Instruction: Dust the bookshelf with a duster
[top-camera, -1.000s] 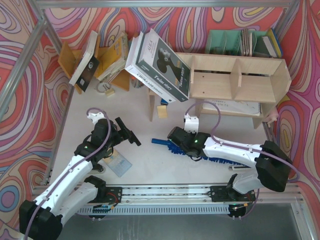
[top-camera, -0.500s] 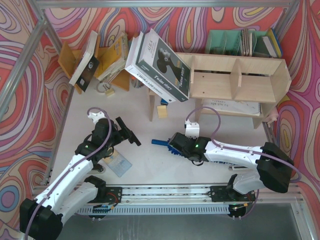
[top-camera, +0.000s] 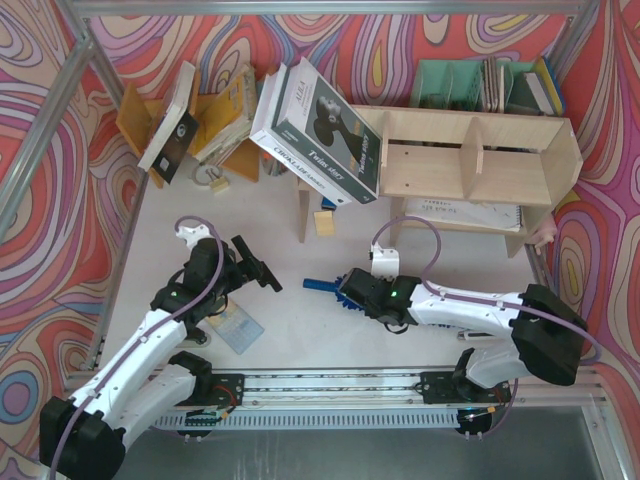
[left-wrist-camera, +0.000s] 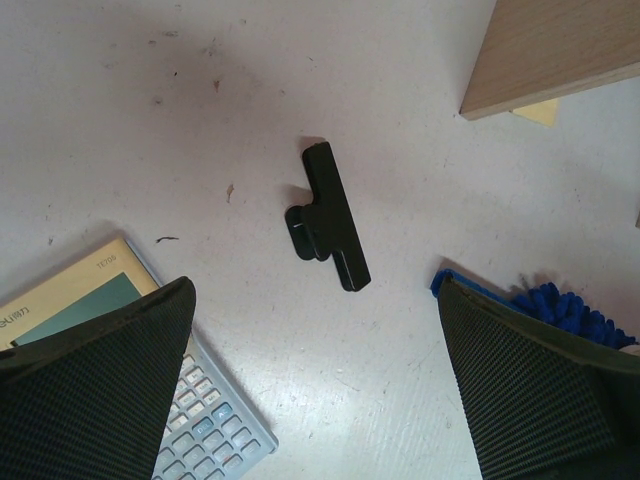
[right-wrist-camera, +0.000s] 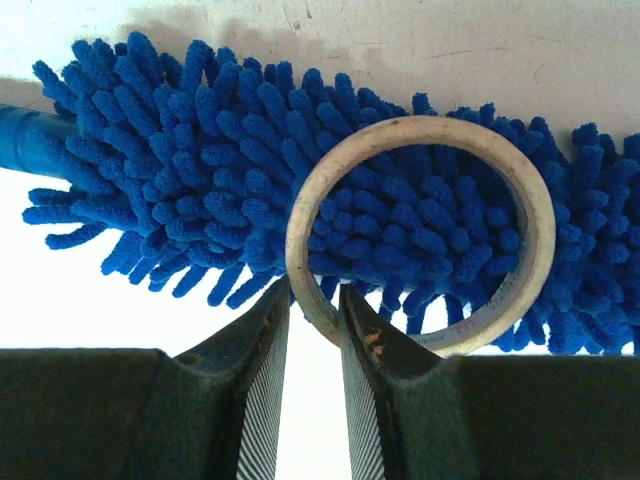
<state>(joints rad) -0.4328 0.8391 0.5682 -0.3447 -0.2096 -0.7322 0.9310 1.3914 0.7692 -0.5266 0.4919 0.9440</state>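
The blue fluffy duster (top-camera: 346, 294) lies on the table in front of the pale plywood bookshelf (top-camera: 470, 160), with its slim handle pointing left. My right gripper (top-camera: 357, 291) is low over its handle end. In the right wrist view the duster (right-wrist-camera: 200, 130) fills the top, and a beige tape ring (right-wrist-camera: 300, 235) lies on its fluff. My right gripper (right-wrist-camera: 313, 300) is partly open around the ring's wall. My left gripper (top-camera: 258, 267) is open and empty above bare table. Its wrist view shows the duster's end (left-wrist-camera: 560, 305) at the right.
A black clip (left-wrist-camera: 330, 215) lies on the table ahead of the left gripper (left-wrist-camera: 315, 295), with a calculator (left-wrist-camera: 215, 420) under its left finger. A large boxed book (top-camera: 320, 130) leans on the shelf's left end. An orange book rack (top-camera: 215, 125) and a teal organiser (top-camera: 450, 85) stand at the back.
My right gripper has moved a little nearer and lower over the duster's handle end. The left arm has not moved.
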